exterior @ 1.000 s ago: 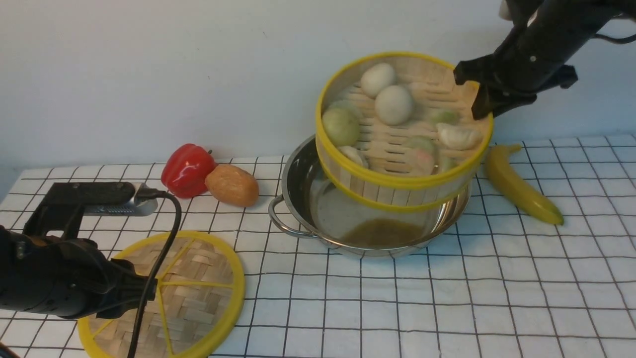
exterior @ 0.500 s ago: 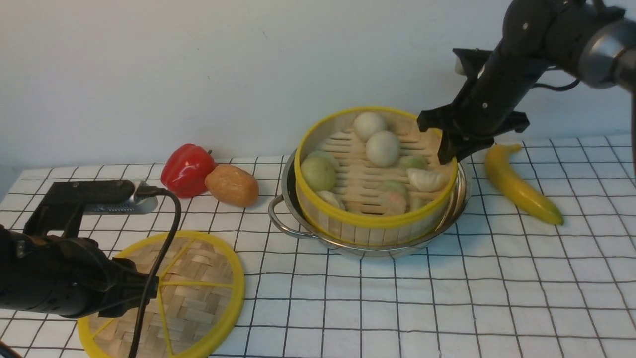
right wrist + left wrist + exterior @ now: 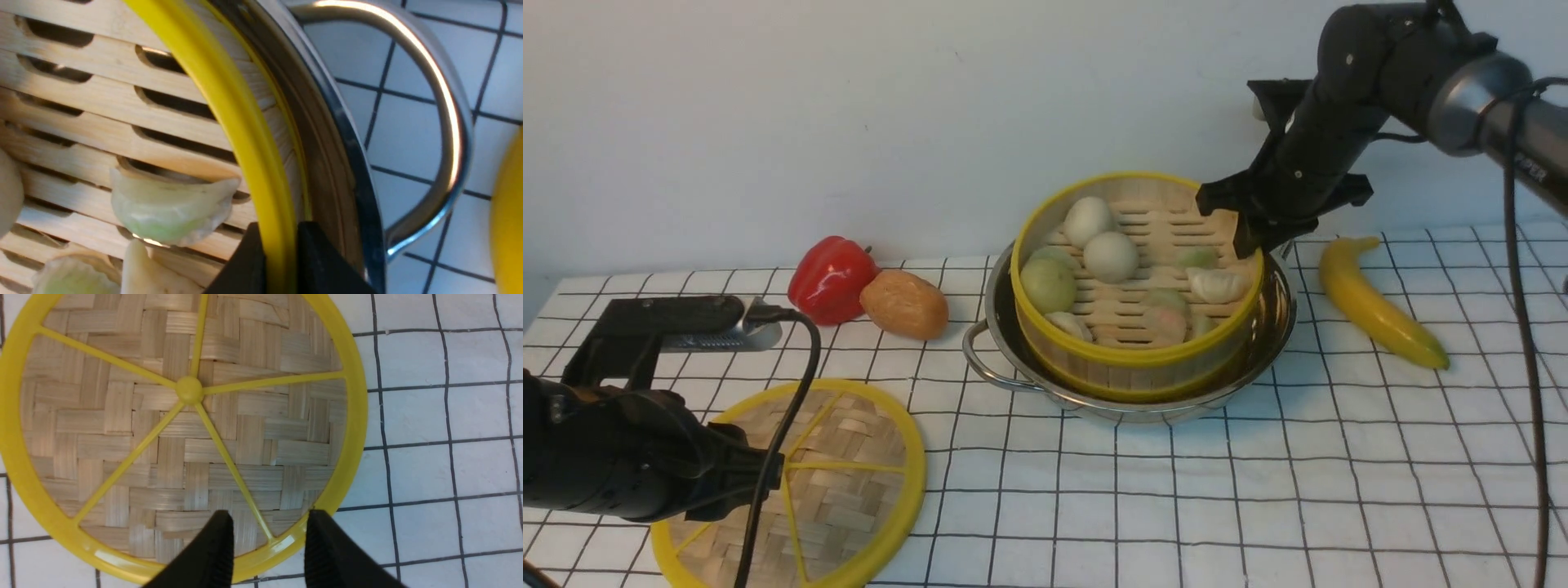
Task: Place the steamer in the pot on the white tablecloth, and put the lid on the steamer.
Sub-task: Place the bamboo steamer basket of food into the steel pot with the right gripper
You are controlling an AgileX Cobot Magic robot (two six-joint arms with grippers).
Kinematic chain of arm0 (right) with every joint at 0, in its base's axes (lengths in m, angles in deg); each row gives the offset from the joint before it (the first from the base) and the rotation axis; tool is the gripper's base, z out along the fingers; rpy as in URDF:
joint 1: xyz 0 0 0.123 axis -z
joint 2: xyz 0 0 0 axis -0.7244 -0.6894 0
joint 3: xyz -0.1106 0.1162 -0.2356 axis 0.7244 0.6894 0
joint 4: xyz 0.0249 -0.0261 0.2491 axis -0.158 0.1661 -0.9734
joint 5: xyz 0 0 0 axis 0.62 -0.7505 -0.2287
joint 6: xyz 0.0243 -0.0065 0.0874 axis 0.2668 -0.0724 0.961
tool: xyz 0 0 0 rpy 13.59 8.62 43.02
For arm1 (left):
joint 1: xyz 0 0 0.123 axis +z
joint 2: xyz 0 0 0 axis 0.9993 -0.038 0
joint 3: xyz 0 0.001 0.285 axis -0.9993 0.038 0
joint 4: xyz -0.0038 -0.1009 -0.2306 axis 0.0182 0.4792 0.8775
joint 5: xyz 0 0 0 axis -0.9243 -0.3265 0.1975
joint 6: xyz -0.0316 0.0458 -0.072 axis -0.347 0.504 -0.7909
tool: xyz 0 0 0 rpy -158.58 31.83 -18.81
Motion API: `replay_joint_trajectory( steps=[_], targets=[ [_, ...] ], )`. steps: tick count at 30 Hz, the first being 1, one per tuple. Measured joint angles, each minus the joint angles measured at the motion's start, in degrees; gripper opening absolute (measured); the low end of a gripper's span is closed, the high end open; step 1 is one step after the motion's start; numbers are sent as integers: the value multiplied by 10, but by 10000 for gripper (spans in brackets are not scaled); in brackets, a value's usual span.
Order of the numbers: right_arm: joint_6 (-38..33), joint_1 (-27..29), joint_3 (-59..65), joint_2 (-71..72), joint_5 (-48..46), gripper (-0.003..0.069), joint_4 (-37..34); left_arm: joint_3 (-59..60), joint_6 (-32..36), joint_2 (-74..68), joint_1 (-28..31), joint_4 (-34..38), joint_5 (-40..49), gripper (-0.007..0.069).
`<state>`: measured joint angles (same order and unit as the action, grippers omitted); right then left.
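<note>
Yellow-rimmed lid [image 3: 849, 490] flat on white tablecloth [image 3: 1111, 498], lower left of front view; left gripper [image 3: 267, 524] above its edge, fingers partly open, empty, probably waiting its turn. Steamer [image 3: 1135, 367] at centre, inside pot [image 3: 1094, 402]; right gripper [image 3: 280, 237] pinches rim at upper right, fingers closed round it, likely steadying final seating. Versus a second ago: steamer lower, more level, inside pot instead of above; round buns slid leftward.
</note>
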<state>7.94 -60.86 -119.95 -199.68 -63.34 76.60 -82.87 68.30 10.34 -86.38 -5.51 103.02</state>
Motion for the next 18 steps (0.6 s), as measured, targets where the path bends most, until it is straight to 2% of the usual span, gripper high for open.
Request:
replay_joint_trajectory(
  steps=[18],
  targets=[
    [0, 0, -1, -19, -2, 92, -6, -1, 0, 0, 0, 0, -1, 243]
  ],
)
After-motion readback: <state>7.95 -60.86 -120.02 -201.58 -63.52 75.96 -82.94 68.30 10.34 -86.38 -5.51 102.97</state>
